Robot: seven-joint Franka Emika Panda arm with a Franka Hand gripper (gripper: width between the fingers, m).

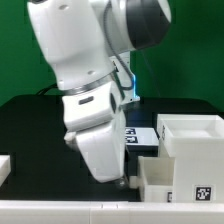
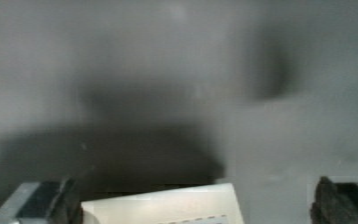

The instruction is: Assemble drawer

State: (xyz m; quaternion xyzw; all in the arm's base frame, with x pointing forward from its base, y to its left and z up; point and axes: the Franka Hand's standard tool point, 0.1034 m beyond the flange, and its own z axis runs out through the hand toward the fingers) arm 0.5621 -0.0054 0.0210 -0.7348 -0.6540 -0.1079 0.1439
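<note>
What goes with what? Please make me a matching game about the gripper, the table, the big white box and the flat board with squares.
Things:
1 gripper
2 table
3 big white box
4 marker board

Descriptions:
A black
B lying flat behind the arm
C open
D standing tall at the exterior view's right

Pairs: 1-C, 2-A, 3-D, 4-B

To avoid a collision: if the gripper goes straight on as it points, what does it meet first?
Probably the table top, seen between the open fingers of the gripper; depth is unclear.
</note>
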